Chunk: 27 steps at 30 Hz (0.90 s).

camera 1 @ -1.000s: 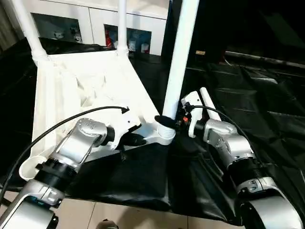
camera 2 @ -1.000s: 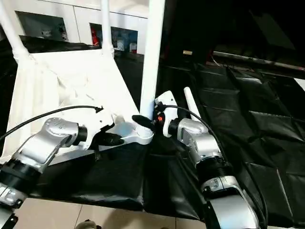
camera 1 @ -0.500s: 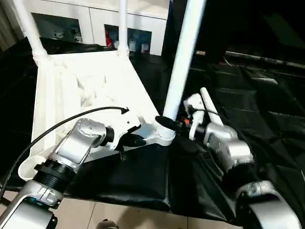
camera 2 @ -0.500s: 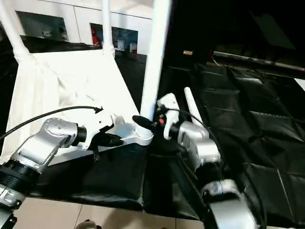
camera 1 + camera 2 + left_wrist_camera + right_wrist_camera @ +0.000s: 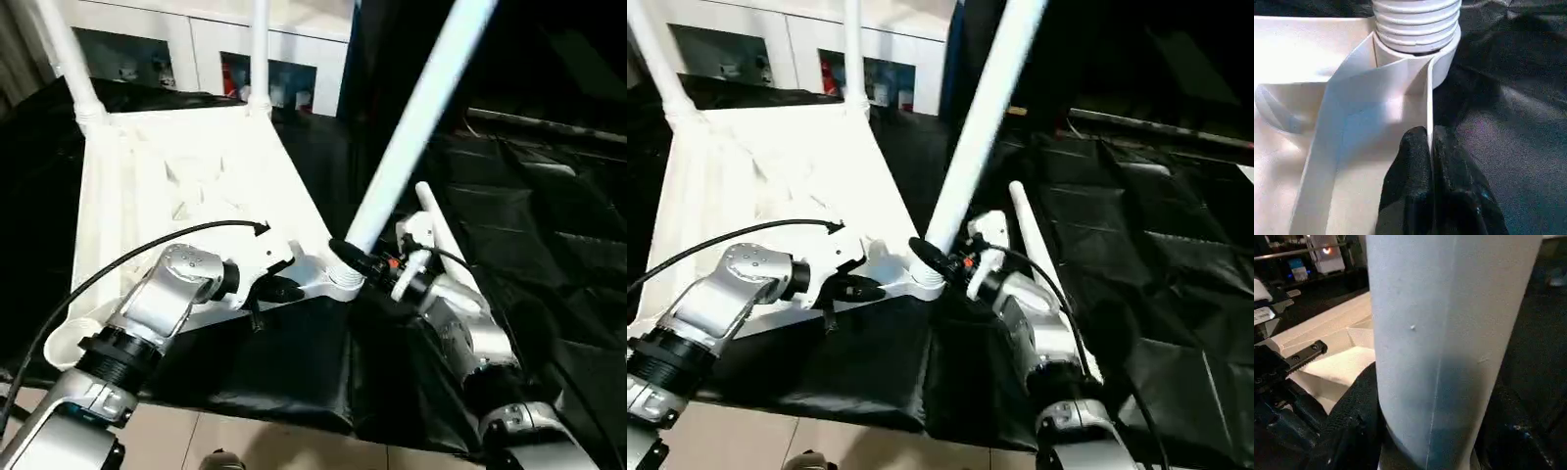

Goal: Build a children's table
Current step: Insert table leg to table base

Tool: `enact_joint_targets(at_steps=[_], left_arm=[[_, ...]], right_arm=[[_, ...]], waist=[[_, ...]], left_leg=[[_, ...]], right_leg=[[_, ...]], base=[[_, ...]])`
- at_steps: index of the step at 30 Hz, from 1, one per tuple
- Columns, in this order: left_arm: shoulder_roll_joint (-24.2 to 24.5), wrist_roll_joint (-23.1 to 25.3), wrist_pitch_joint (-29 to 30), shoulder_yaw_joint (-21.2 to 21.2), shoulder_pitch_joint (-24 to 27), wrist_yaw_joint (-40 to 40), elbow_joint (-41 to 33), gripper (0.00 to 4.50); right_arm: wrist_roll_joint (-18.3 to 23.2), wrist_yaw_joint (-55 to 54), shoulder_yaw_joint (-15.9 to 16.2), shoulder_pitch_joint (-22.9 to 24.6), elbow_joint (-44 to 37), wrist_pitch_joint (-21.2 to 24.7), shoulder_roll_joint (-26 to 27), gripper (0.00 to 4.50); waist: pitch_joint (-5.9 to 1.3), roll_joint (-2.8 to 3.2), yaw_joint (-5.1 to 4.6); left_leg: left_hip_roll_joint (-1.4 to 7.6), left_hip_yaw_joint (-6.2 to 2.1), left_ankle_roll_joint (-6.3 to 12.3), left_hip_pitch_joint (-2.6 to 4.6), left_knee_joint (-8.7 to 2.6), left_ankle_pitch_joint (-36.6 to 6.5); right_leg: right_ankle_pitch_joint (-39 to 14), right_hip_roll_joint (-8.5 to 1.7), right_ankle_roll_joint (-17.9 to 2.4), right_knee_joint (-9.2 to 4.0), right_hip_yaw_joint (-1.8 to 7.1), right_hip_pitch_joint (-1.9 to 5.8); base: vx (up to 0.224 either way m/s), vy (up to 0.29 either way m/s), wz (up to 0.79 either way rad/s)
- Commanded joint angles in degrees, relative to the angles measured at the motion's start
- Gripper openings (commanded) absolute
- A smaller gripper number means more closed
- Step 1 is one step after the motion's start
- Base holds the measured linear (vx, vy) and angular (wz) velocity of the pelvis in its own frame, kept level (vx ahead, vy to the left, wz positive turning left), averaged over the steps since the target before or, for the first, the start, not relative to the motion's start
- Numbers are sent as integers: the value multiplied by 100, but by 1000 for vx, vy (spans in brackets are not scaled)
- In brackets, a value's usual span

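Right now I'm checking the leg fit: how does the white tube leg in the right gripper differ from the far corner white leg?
The white tube leg in the right gripper leans hard to the right; the far corner white leg stands upright. The right gripper clasps the leaning leg's base; nothing holds the far one. Both sit at corners of the white ribbed tabletop.

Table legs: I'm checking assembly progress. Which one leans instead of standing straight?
The leg in the near right corner socket, gripped by the right gripper; the two far legs stand upright.
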Motion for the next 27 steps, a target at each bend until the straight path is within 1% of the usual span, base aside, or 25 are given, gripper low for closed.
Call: enact_joint_targets(at_steps=[1,2,3,4,5,6,7,9,11,12,13,15,16,17,19,20,22,23,24,27], left_arm=[[-74,-101,-200,48,-205,-107,-51,0],[-74,-101,-200,48,-205,-107,-51,0],[-98,-84,-218,60,-239,-80,6,0],[-99,-83,-221,60,-242,-78,12,0],[-103,-80,-227,63,-249,-74,25,0],[-103,-80,-227,63,-249,-74,25,0],[-107,-60,-252,59,-265,-64,65,0],[-120,-47,-264,68,-283,-66,97,0],[-125,-43,-269,71,-294,-68,112,0],[-132,-24,-301,68,-322,-85,159,0],[-129,-16,-314,64,-327,-91,171,0],[-109,20,-351,47,-320,-89,183,0],[-108,31,-361,40,-320,-86,190,0],[-109,37,-369,33,-313,-87,189,0],[-108,41,-373,25,-302,-90,183,0],[-105,45,-378,13,-280,-98,163,0],[-102,49,-379,4,-264,-103,145,0],[-91,45,-375,-16,-232,-169,96,0],[-85,43,-373,-22,-223,-192,79,0],[-81,49,-399,-19,-216,-248,76,0]], right_arm=[[-131,-69,-124,298,402,16,-142,191],[-131,-69,-124,298,402,16,-142,191],[-130,-28,-103,402,379,-114,-145,191],[-133,-21,-97,415,376,-125,-148,191],[-141,-2,-83,447,370,-152,-156,191],[-141,-2,-83,447,370,-152,-156,191],[-83,15,-123,502,351,-189,-163,191],[-106,40,-92,532,327,-204,-192,191],[-121,59,-72,543,311,-201,-206,191],[-242,168,85,596,203,-195,-270,191],[-291,222,162,620,127,-166,-296,191],[-383,327,332,610,-38,-16,-357,191],[-413,374,387,582,-73,32,-380,191],[-448,418,442,540,-93,91,-397,191],[-484,462,497,495,-99,147,-410,191],[-531,554,593,419,-96,240,-424,191],[-561,619,660,370,-96,303,-435,191],[-654,734,796,199,-20,438,-477,191],[-683,762,827,135,22,472,-489,191],[-693,788,876,47,59,542,-519,191]], waist=[[-415,154,-45],[-415,154,-45],[-411,170,-37],[-405,172,-24],[-406,158,-26],[-406,158,-26],[-406,175,-22],[-405,163,-21],[-406,165,-22],[-404,165,-20],[-401,166,-9],[-396,166,-9],[-400,159,-13],[-391,133,-9],[-389,137,-14],[-388,131,-17],[-388,125,-19],[-394,121,-19],[-394,117,-29],[-390,125,-36]], left_leg=[[50,28,-104,55,-397,-1450],[50,28,-104,55,-397,-1450],[48,26,-110,60,-401,-1511],[52,26,-113,72,-402,-1583],[49,21,-109,62,-408,-1608],[49,21,-109,62,-408,-1608],[52,14,-103,64,-413,-1622],[51,16,-95,62,-413,-1628],[52,14,-91,61,-415,-1622],[51,14,-83,59,-415,-1619],[52,18,-76,69,-413,-1591],[49,15,-62,66,-419,-1620],[51,14,-66,61,-419,-1611],[51,18,-54,63,-419,-1620],[51,17,-61,62,-421,-1639],[51,12,-68,59,-422,-1636],[54,18,-61,65,-420,-1634],[49,15,-58,51,-418,-1588],[46,12,-60,37,-420,-1564],[48,18,-57,48,-417,-1553]], right_leg=[[-1107,-352,-1058,-443,297,283],[-1107,-352,-1058,-443,297,283],[-1166,-349,-1057,-450,294,279],[-1242,-356,-1046,-464,297,273],[-1297,-354,-1034,-466,295,286],[-1297,-354,-1034,-466,295,286],[-1348,-357,-1022,-471,297,283],[-1356,-354,-1018,-476,297,282],[-1363,-354,-1014,-475,297,282],[-1365,-351,-1009,-477,296,283],[-1333,-345,-997,-483,297,277],[-1352,-341,-992,-483,297,282],[-1361,-345,-986,-480,299,289],[-1513,-351,-955,-487,300,275],[-1592,-355,-935,-499,300,273],[-1650,-356,-916,-502,299,275],[-1627,-355,-915,-506,303,265],[-1585,-357,-920,-492,302,276],[-1575,-354,-917,-487,301,288],[-1554,-355,-922,-494,307,276]], base=[[0,0,0],[0,0,0],[0,0,0],[0,0,0],[0,0,0],[0,0,0],[0,0,0],[0,0,0],[0,0,0],[0,0,0],[0,0,0],[0,0,0],[0,0,0],[0,0,0],[0,0,0],[0,0,0],[0,0,0],[0,0,0],[0,0,0],[0,0,0]])
